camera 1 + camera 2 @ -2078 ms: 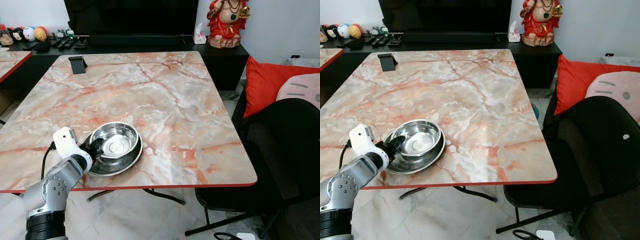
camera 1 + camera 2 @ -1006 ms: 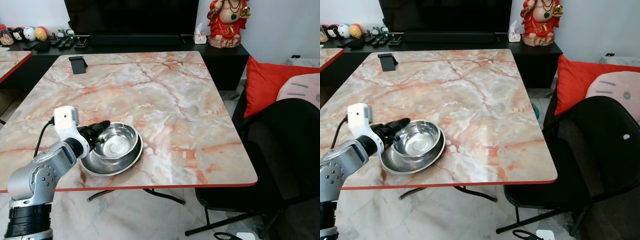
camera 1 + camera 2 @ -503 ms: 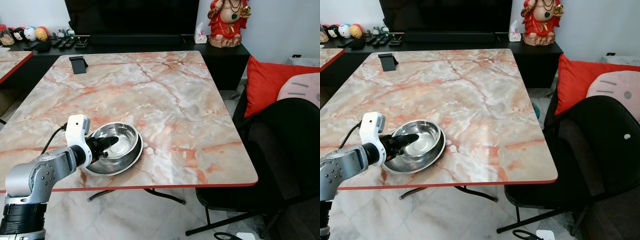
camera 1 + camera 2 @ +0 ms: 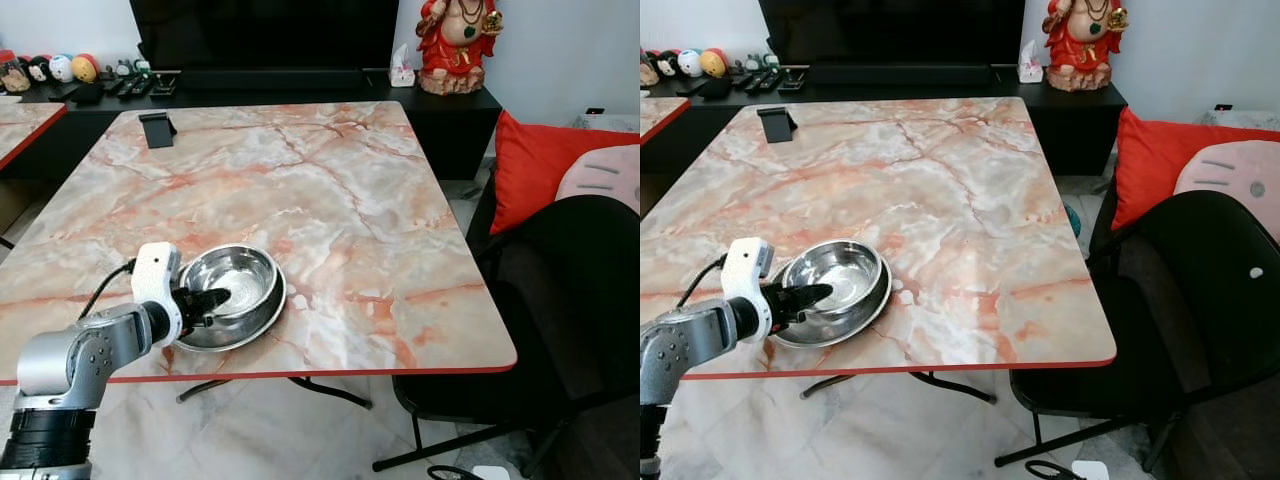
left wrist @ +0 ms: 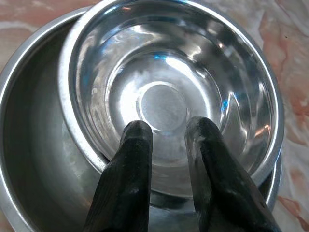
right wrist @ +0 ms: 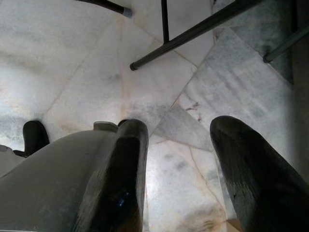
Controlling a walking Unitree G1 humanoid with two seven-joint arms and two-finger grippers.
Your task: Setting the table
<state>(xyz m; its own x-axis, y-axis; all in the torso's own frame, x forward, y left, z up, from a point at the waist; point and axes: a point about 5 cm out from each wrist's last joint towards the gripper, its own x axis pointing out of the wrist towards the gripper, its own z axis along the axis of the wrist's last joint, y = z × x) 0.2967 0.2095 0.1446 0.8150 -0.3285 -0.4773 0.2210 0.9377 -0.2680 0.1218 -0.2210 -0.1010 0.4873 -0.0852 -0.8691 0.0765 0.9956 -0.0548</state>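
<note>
The marble table (image 4: 330, 190) spans most of both eye views, with a black chair (image 4: 560, 300) and a red cushion (image 4: 535, 170) at its right side and a black phone stand (image 4: 155, 128) at its far left corner. Near the table's front left edge you see two nested steel vessels: a large shallow bowl (image 4: 262, 322) resting on the marble, and a small bowl (image 4: 235, 280) sitting inside it, shifted toward one side rather than centred. Your left gripper (image 5: 166, 133) reaches over the near rim of the small bowl; its two black fingers (image 5: 133, 150) are slightly apart with a narrow gap between them, both tips lying above the small bowl's inner wall and clamped on nothing. Your right gripper (image 6: 178, 140) hangs idle over the tiled floor with its fingers wide apart.

The step in hand appears to be taking hold of the small bowl to separate it from the large one. The next move calls for you to straddle the rim, one finger inside and one outside, close firmly, and lift straight up so the polished steel does not slip or drag the lower bowl.
</note>
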